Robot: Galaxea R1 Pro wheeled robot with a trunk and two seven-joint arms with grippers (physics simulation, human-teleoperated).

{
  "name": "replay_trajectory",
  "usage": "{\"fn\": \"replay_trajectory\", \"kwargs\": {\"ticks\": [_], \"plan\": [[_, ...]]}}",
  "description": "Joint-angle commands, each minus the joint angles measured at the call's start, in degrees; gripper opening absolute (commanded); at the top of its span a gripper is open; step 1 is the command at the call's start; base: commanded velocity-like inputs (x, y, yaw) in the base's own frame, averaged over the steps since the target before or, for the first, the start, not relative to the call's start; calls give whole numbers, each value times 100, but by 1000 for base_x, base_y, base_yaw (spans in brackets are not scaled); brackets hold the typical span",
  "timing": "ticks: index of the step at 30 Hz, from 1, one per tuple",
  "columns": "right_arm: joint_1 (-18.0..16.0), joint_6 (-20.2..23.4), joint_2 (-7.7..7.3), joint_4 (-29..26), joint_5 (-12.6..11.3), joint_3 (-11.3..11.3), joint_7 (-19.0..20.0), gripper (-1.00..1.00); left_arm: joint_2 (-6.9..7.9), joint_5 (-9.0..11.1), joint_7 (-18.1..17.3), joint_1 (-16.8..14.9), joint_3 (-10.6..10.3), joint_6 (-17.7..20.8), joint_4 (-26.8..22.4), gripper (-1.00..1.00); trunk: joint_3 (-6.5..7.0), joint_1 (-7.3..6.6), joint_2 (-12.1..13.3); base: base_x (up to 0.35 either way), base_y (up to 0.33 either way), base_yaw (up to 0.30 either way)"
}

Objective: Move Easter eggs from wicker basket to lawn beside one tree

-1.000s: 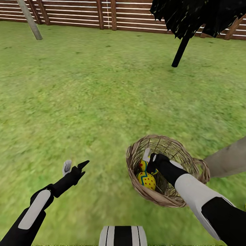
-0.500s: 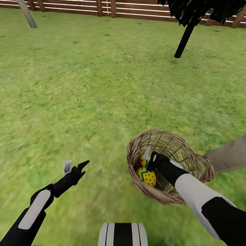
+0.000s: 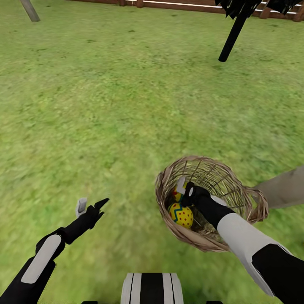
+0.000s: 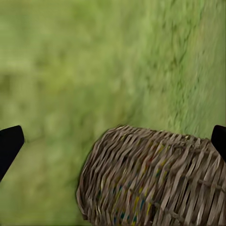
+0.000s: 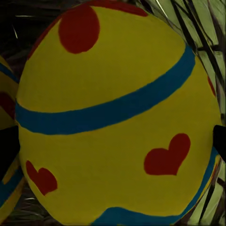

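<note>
Deep inside the wicker basket (image 3: 211, 198), the right gripper (image 3: 185, 191) reaches down among the Easter eggs; its fingers (image 3: 181, 185) stand apart, one dark tip at either side of a yellow egg (image 5: 117, 113) that looms between them in the right wrist view, banded in blue and marked with red hearts and a red spot. Whether the tips touch the shell cannot be told. A second egg (image 5: 7, 141) lies just beside it, against one fingertip. From the head view, one spotted egg (image 3: 181, 215) rests just below the fingers and another (image 3: 177, 192) sits partly hidden behind them, both within the braided rim. The basket stands on the lawn (image 3: 105, 105), its woven side (image 4: 150, 179) near the left gripper (image 3: 90, 205), whose fingers (image 3: 101, 204) are spread wide over bare grass. Beyond the basket's far side lies a pale grey-beige trunk (image 3: 283, 190). Well away across the grass stand a thin black trunk (image 3: 232, 38) and, behind it, the slatted fence (image 3: 177, 3).
</note>
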Motion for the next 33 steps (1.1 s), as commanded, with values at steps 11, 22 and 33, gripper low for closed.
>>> {"fn": "replay_trajectory", "kwargs": {"ticks": [11,22,33], "plan": [[3,126,-66,-249,-50,22,27,100,-5,11,-4,-2,201,14,8,100,-115,13,-7,0,0,0],[3,123,-61,280,11,41,30,-100,0,32,-2,-2,209,28,17,100,-71,8,-5,0,0,0],[3,123,-61,280,14,41,27,-100,-5,37,14,-2,210,30,17,100,173,-20,10,0,0,0]]}}
